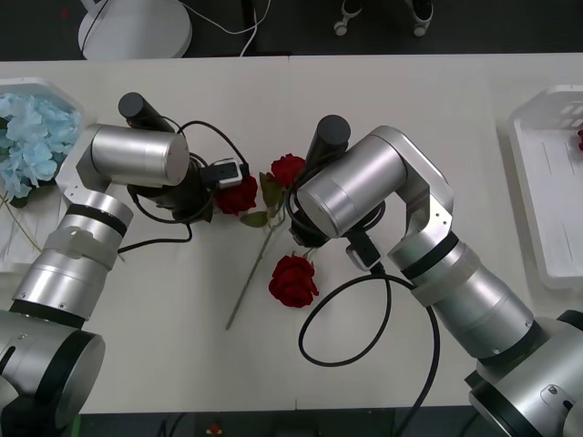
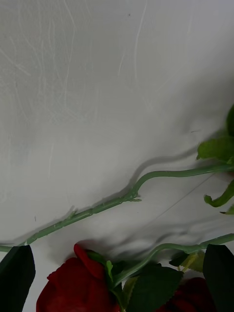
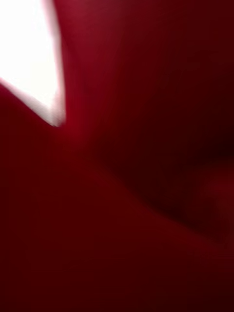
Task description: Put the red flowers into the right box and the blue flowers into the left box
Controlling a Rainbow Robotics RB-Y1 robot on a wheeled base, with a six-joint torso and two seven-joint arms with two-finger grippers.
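Three red flowers lie mid-table: one rose (image 1: pixel 239 196) right against my left gripper (image 1: pixel 217 193), one (image 1: pixel 288 168) just to the right of it, and one (image 1: pixel 293 279) nearer me on a long stem. In the left wrist view, red petals (image 3: pixel 126 185) press up close to the camera. My right gripper (image 2: pixel 117 247) stands open low over the table, a rose head (image 2: pixel 73 287) between its black fingers (image 2: pixel 17 273) and two green stems (image 2: pixel 146 183) crossing in front. The left box (image 1: pixel 64 177) holds the blue flowers (image 1: pixel 27 146). The right box (image 1: pixel 537 191) shows a bit of red (image 1: pixel 579 138) at its far edge.
My right arm's elbow and wrist (image 1: pixel 351 187) hang over the roses and hide part of them. A black cable (image 1: pixel 364 319) loops over the table near me. A white lamp base (image 1: pixel 135 27) stands beyond the table's far edge.
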